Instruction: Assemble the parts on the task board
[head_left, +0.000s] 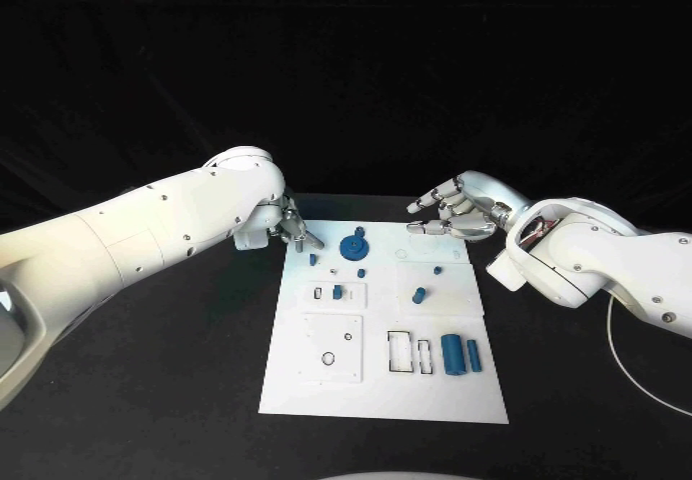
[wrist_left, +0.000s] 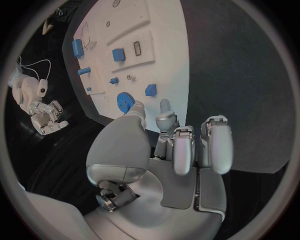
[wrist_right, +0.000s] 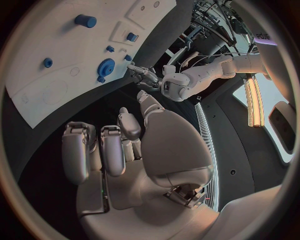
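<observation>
Lay on the black worktop (head_left: 159, 390) as a white task board (head_left: 382, 400), its near edge closest to the robot. Carried, nearest on its right side, two blue cylinders (head_left: 462, 353) lying side by side, just right of a pair of narrow rectangular slots (head_left: 410, 352). Showed further on a small blue peg (head_left: 418, 295) right of centre and another small blue part (head_left: 338, 291) beside a little slot left of centre. Held near the far end a blue gear (head_left: 355, 243), with one more small blue piece (head_left: 313, 259) close to the left edge. Hovered at the far left corner the left hand (head_left: 293, 226), fingers apart and nothing between them as the left wrist view made plain, fingertips (wrist_left: 165, 107) just short of the gear (wrist_left: 125, 101). Hung over the far right corner the right hand (head_left: 454, 210), fingers loosely curled but spread, seemingly empty, though the fisheye picture left the thumb side hard to judge. Stood well apart, both hands, with the board's far end between them.
</observation>
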